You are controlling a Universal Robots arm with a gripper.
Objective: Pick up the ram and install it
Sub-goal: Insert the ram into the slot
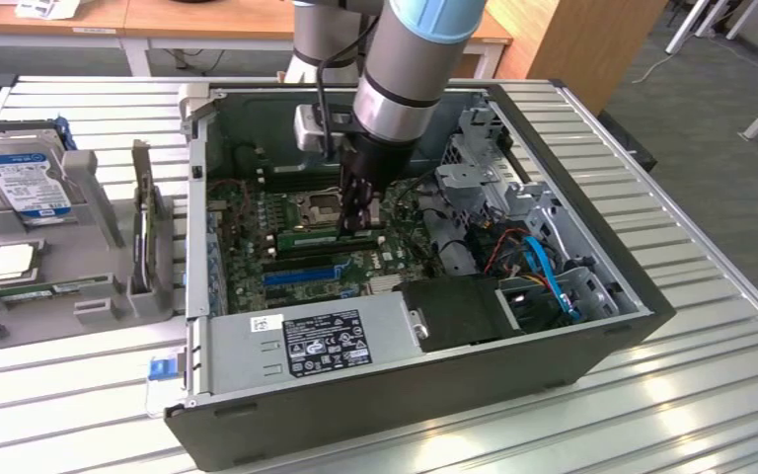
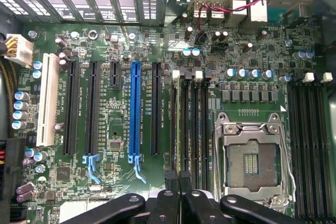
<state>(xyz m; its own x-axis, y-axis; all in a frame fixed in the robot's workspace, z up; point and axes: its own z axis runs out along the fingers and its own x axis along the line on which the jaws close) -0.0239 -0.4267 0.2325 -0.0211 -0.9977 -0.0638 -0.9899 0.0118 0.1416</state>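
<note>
Gripper [image 1: 354, 227] is seen pinched narrow on the ram [image 1: 316, 238], which is held upright on edge at a motherboard [image 2: 121, 103] slot beside the processor socket [image 2: 251, 163].

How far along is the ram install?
Done: pickup. The ram stands edge-on at a memory slot beside the open CPU socket, inside the PC case. In hand: the gripper is shut on the ram, right over that slot. Left: full seating; I cannot tell whether it has clicked home.
</note>
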